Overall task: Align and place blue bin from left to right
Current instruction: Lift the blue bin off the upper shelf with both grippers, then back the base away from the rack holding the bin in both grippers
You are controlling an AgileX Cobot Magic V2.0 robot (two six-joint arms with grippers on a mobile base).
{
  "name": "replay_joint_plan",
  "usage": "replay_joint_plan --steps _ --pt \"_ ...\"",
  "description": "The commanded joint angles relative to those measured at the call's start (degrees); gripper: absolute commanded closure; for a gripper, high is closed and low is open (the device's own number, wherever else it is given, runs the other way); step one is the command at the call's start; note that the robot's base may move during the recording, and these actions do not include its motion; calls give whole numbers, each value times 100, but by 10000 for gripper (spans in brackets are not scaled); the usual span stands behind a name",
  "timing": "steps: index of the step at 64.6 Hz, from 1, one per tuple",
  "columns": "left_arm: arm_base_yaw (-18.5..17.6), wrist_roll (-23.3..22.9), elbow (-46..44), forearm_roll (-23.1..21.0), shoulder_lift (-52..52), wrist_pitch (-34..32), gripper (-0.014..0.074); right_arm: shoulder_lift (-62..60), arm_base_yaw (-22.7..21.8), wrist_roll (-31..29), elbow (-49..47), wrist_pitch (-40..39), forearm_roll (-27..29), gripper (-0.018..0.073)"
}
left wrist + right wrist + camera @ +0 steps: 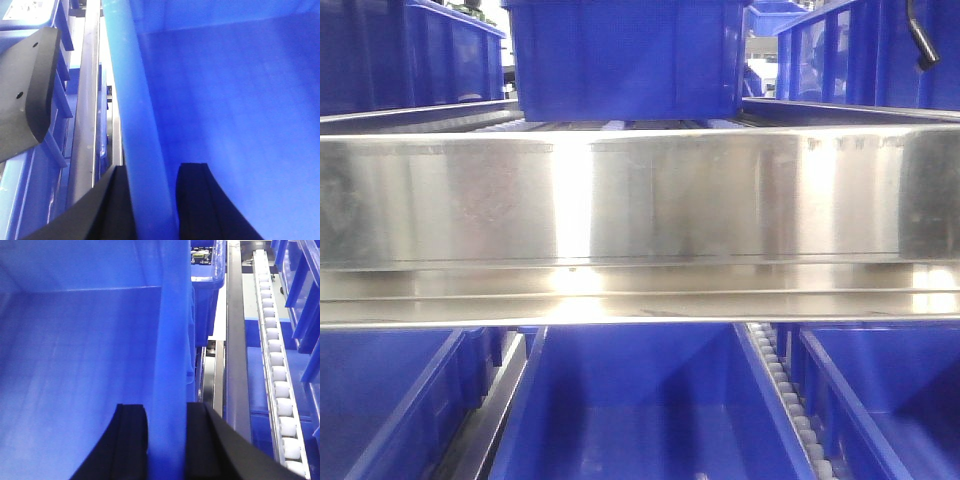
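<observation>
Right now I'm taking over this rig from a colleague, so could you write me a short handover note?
Left end effector: closed on the left wall of the blue bin, one finger inside, one outside.
Right end effector: same grip on the right wall, beside the roller track.
Bin: empty where visible. The front view shows neither arm, so its rack lane is unclear.
Done: two-handed grasp.
Left: align it in its lane, set it down, release. Alignment cannot be judged yet.
</observation>
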Motion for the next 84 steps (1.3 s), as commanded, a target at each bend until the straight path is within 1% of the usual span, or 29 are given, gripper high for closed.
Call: replay_joint_plan --steps 1,84 --pt "-26 95 -100 128 -117 -324 612 -120 -21 -131 -128 -710 -285 637" --pt "-26 95 -100 128 -117 -324 612 -120 -21 -131 -128 -710 -285 637"
